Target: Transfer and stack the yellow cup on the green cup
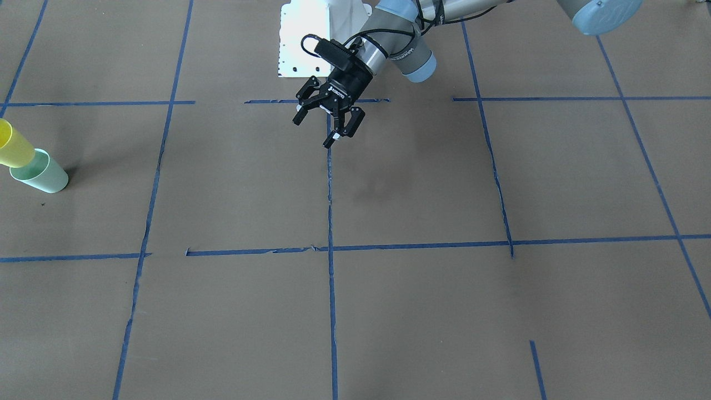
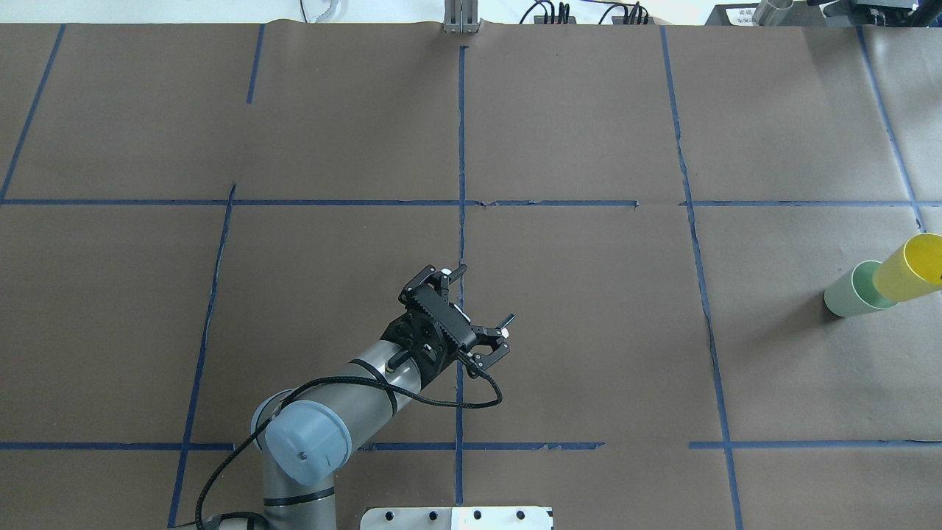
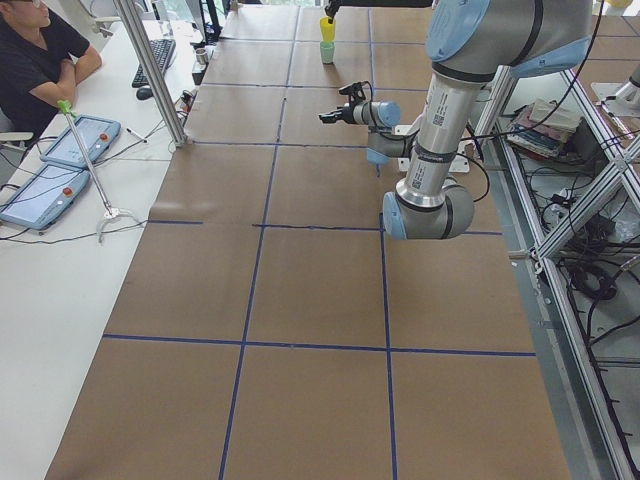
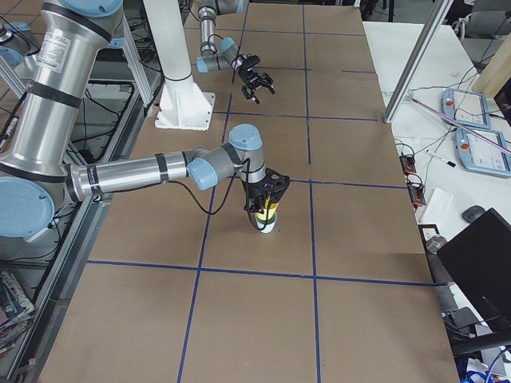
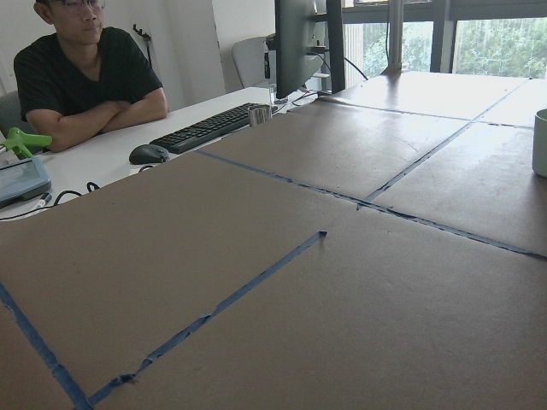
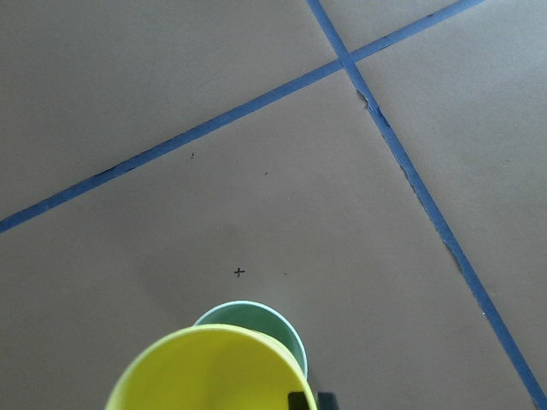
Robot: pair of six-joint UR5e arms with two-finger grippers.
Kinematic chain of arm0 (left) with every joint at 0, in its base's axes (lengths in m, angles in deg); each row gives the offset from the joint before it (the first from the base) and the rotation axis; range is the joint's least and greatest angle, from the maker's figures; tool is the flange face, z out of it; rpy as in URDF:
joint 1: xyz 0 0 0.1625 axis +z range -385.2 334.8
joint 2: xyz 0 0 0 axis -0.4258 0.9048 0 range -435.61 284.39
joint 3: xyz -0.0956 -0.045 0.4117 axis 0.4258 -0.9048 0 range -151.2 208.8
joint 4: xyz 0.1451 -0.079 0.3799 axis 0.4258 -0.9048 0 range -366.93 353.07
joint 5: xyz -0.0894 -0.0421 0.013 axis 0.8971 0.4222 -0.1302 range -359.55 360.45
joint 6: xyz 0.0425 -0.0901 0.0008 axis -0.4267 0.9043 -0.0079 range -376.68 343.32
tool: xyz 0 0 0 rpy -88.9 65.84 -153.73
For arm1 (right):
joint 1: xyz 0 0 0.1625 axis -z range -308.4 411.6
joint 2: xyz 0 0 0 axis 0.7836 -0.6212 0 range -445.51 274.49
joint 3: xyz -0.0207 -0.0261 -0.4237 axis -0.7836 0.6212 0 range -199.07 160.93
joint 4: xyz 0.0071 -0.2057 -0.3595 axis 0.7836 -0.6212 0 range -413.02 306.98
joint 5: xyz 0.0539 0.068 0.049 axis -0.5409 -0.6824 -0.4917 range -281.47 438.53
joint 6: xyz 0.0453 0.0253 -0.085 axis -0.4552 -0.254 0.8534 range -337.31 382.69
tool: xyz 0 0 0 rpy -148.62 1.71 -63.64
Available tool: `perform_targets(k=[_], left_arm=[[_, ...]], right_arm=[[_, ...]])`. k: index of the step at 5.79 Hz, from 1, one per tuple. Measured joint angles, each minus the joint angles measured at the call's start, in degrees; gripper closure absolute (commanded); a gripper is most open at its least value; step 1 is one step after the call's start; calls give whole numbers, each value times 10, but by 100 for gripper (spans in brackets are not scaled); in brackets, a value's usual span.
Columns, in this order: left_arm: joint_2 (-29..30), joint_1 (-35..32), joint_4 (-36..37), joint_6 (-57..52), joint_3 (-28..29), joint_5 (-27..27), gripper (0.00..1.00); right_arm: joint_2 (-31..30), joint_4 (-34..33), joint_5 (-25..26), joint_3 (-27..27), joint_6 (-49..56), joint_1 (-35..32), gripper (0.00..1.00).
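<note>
The yellow cup [image 6: 214,371] hangs upright just over the mouth of the pale green cup [image 6: 275,323], which stands on the brown paper. My right gripper [image 4: 263,204] is shut on the yellow cup [image 4: 271,211] above the green cup [image 4: 268,227]; one dark fingertip [image 6: 299,401] shows beside the cup. Both cups show at the overhead view's right edge, yellow [image 2: 912,266] and green [image 2: 852,291], and at the front view's left edge, yellow [image 1: 12,145] and green [image 1: 40,172]. My left gripper [image 2: 475,303] is open and empty above the table's middle [image 1: 329,119].
The robot's white base plate [image 1: 311,39] sits at the table's near-robot edge. A metal post [image 3: 150,70] stands at the operators' side. A seated person [image 5: 81,73], a keyboard [image 5: 214,128] and tablets [image 3: 60,165] are on the white desk beyond.
</note>
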Motion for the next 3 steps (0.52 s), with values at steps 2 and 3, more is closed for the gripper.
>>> perform_targets(k=[2, 3], left_arm=[[0, 0, 0, 0, 0, 0, 0], [1, 0, 0, 1, 0, -2, 0]], right_arm=[[2, 0, 0, 6, -1, 7, 0], [2, 0, 0, 6, -3, 9, 0]])
